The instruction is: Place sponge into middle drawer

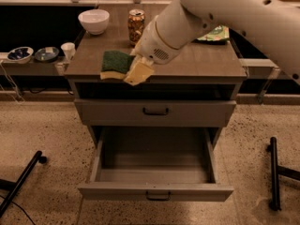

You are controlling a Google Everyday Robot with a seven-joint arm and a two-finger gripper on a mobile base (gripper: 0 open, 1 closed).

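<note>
Speckled floor surrounds the table (pixel 206 62). The sponge (pixel 115 63) hangs above its front edge, my tool (pixel 138 72) gripping the sponge's right side. Below, the middle drawer (pixel 187 191) stands open. I can't read the can (pixel 136 25) label.

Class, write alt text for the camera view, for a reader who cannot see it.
The robot's gripper holds the right edge of a green-and-yellow sponge above a drawer cabinet. Below, the middle drawer stands pulled open, the drawer above it closed. A white bowl, a drink can and a green snack bag sit farther back.
</note>
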